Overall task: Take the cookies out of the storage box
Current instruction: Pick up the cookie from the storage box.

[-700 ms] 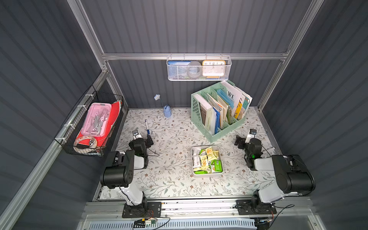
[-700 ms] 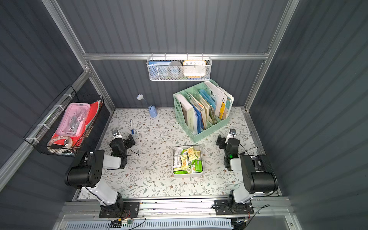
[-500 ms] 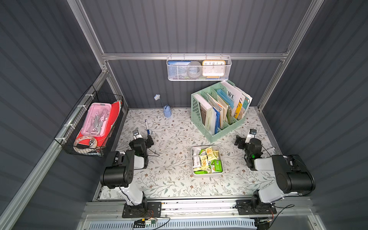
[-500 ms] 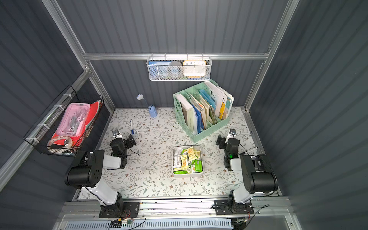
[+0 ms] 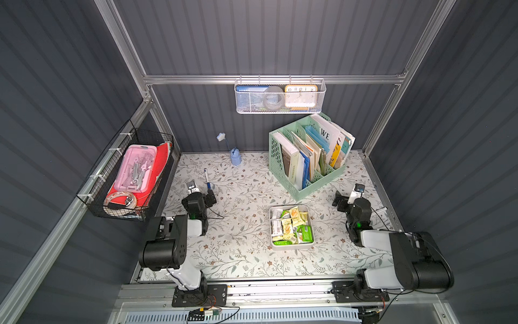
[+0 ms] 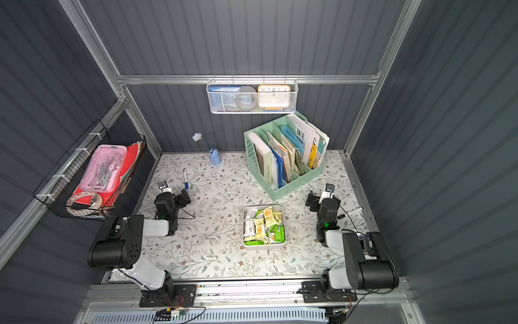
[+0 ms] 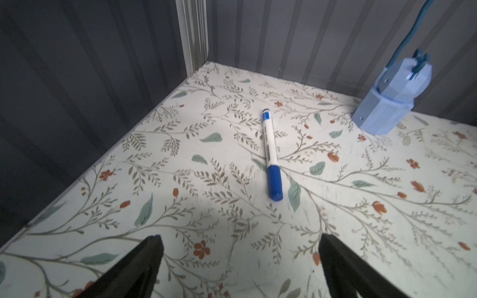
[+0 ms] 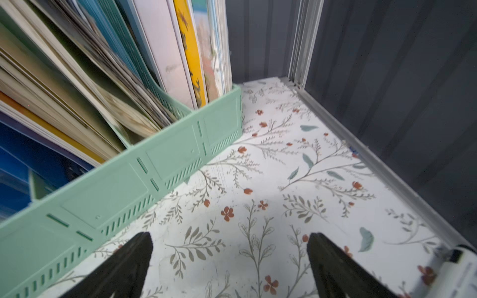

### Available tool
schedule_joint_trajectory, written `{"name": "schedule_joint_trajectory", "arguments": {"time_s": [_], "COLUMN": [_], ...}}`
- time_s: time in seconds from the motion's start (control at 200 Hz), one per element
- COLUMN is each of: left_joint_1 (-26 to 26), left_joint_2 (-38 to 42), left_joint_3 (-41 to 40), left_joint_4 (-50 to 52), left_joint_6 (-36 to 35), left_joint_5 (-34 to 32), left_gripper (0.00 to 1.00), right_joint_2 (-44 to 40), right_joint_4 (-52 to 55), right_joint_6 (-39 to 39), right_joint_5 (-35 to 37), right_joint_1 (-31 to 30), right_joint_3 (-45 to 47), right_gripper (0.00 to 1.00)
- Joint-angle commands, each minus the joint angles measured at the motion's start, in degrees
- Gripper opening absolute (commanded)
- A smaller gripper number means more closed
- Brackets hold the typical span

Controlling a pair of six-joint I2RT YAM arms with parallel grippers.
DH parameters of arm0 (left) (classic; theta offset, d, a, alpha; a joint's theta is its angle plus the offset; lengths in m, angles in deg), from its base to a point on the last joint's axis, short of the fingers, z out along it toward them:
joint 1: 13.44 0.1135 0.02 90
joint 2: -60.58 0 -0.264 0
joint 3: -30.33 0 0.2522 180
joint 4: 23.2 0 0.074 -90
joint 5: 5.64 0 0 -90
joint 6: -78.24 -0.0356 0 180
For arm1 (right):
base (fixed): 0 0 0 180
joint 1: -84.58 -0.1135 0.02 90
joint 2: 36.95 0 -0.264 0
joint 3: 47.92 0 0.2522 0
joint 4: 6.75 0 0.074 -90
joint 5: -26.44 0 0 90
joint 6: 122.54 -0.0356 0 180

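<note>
The storage box (image 5: pixel 291 247) (image 6: pixel 263 247) is a shallow white tray on the floral table, front of centre in both top views. It is filled with the cookies (image 5: pixel 293 224) (image 6: pixel 264 225), several green, pale yellow and white-silver packets. My left gripper (image 5: pixel 201 191) (image 7: pixel 240 240) is open and empty at the table's left side, well away from the box. It points at a blue-capped marker pen (image 7: pixel 271 154). At the right side my right gripper (image 5: pixel 349 195) (image 8: pixel 229 236) is likewise open and empty, its fingers over bare table beside the mint-green organizer. Neither wrist view shows the box.
A mint-green file organizer (image 5: pixel 308 157) (image 8: pixel 129 167) full of books stands behind the box. A small blue object (image 5: pixel 235 157) sits at the back wall. A white mesh basket (image 5: pixel 280 98) hangs above, a black wire basket (image 5: pixel 126 179) on the left wall. A white pen-like item (image 5: pixel 379 209) lies by the right edge.
</note>
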Motion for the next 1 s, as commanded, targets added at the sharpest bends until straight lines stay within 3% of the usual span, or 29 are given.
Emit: {"name": "schedule_joint_trajectory", "arguments": {"time_s": [0.0, 0.115, 0.17, 0.22, 0.375, 0.605, 0.76, 0.995], "left_joint_1": [-0.1, -0.1, -0.1, 0.0, -0.6, -12.1, -17.2, -27.8], "left_joint_2": [7.1, 9.5, 9.2, 9.5, 15.3, 22.7, 25.9, 29.8], "left_joint_3": [6.3, 17.7, 23.2, 24.9, 20.7, 16.5, 11.9, 8.0], "left_joint_4": [15.0, 39.2, 51.2, 55.8, 54.4, 58.5, 57.7, 55.4], "left_joint_6": [5.8, 16.5, 20.1, 21.2, 23.2, 30.8, 37.0, 43.5], "left_joint_5": [-4.3, -11.0, -10.9, -6.9, 5.0, 5.5, 11.2, 11.7], "left_gripper": [1.0, 1.0, 1.0, 1.0, 0.99, 0.95, 0.93, 0.83], "right_joint_2": [-10.7, -20.4, -23.7, -26.6, -33.4, -31.8, -31.6, -31.4], "right_joint_4": [16.0, 38.0, 45.9, 53.0, 60.7, 78.0, 84.5, 82.6], "right_joint_6": [-2.0, -13.7, -21.5, -28.2, -34.8, -38.3, -35.9, -34.4], "right_joint_5": [2.0, 7.7, 11.7, 11.8, -6.0, -27.4, -30.9, -32.4], "right_joint_1": [-0.3, -0.1, 0.0, 0.3, 0.5, -1.1, -7.6, -19.9], "right_joint_3": [-2.7, -7.8, -9.0, -10.2, -10.8, -17.9, -20.9, -21.7], "right_gripper": [0.99, 0.99, 0.99, 0.99, 0.95, 0.71, 0.62, 0.56]}}
